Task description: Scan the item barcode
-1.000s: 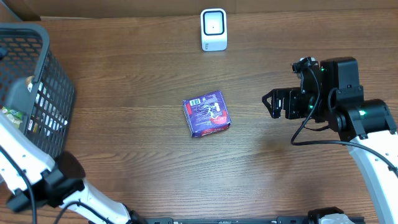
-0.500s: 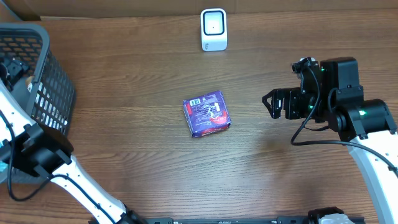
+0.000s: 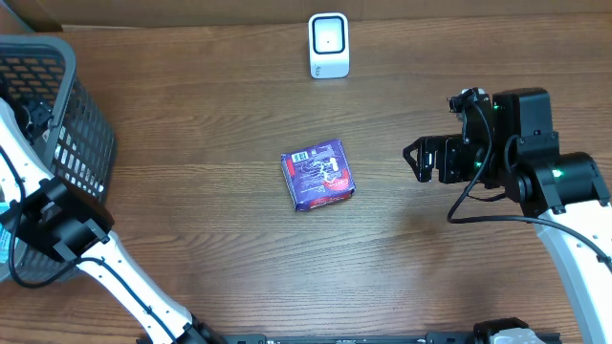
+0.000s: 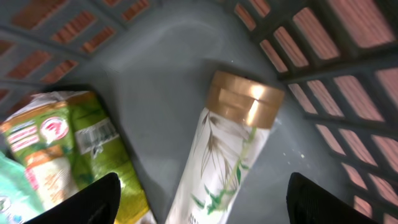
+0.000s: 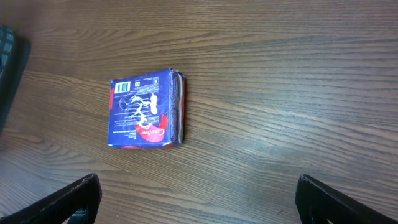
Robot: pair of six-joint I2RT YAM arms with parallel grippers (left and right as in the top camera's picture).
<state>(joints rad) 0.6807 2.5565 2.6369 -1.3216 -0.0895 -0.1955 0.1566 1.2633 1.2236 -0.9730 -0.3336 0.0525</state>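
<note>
In the left wrist view, a white bottle [image 4: 227, 149] with a gold cap lies on the floor of the dark mesh basket [image 4: 336, 56], and a green packet [image 4: 74, 149] lies beside it. My left gripper [image 4: 202, 196] is open just above them, one finger on each side of the bottle's lower body without touching it. A purple packet [image 3: 318, 174] with its barcode label showing lies at the table's middle. The white scanner [image 3: 328, 45] stands at the far edge. My right gripper [image 3: 421, 159] hangs open to the right of the purple packet [image 5: 146, 109], with nothing between its fingers [image 5: 74, 196].
The basket [image 3: 81, 134] stands at the table's left edge, and my left arm [image 3: 57, 229] bends up and into it. The basket's walls close in around the left gripper. Brown wooden tabletop [image 3: 239, 258] surrounds the purple packet.
My left arm has swung down and reached farther into the basket, and its jaws have narrowed a little. The right arm and the purple packet have not moved.
</note>
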